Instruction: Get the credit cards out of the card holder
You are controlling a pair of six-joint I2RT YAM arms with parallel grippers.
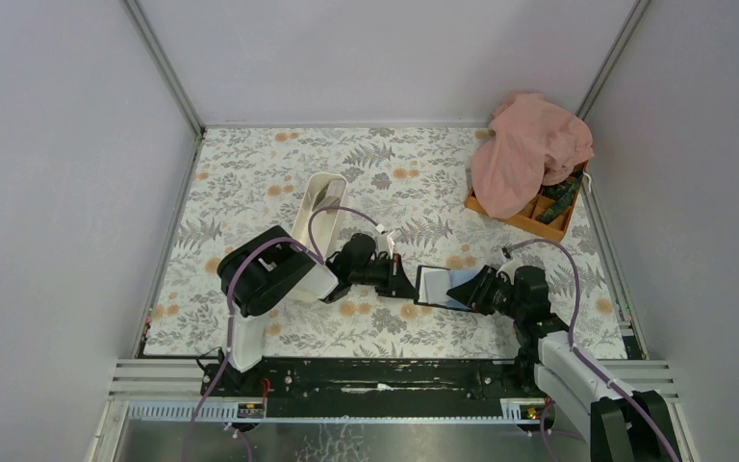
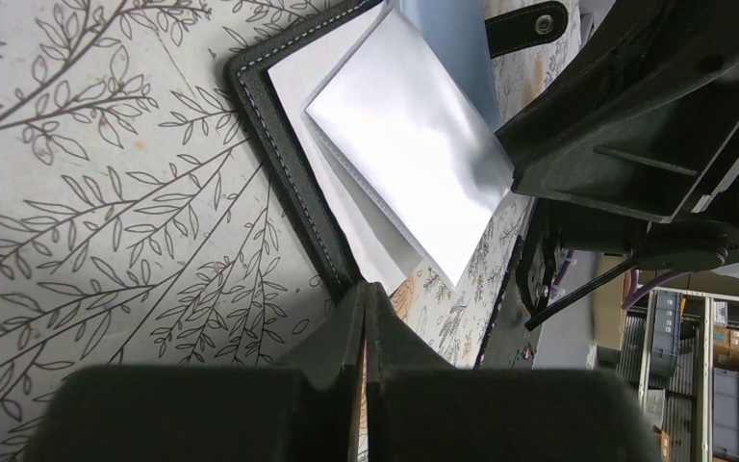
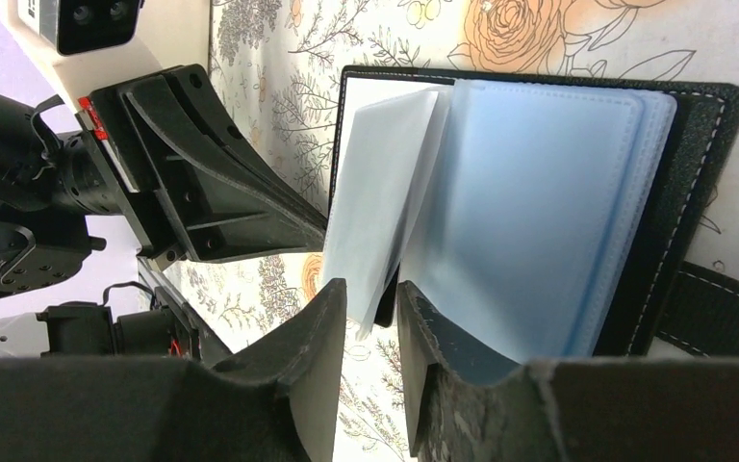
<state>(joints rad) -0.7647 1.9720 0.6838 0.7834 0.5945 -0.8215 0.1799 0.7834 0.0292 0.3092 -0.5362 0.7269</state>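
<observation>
The card holder (image 1: 440, 287) lies open and flat on the flowered table (image 1: 250, 173), to the right of the white tray (image 1: 310, 207) and nearer the arms than its far end. Its clear plastic leaves are fanned, and one leaf (image 3: 375, 192) stands lifted off the stack. The right gripper (image 3: 370, 298), on the holder's side away from the tray, has its jaws apart with that leaf's corner between them, not visibly pinched. The left gripper (image 2: 364, 294), between tray and holder, is closed on the holder's black edge, pinching it between its tips. The step in hand looks like separating a leaf to reach a card. No card shows plainly, so next the right jaws need to find a card's edge and draw it out while the left arm holds the holder down
</observation>
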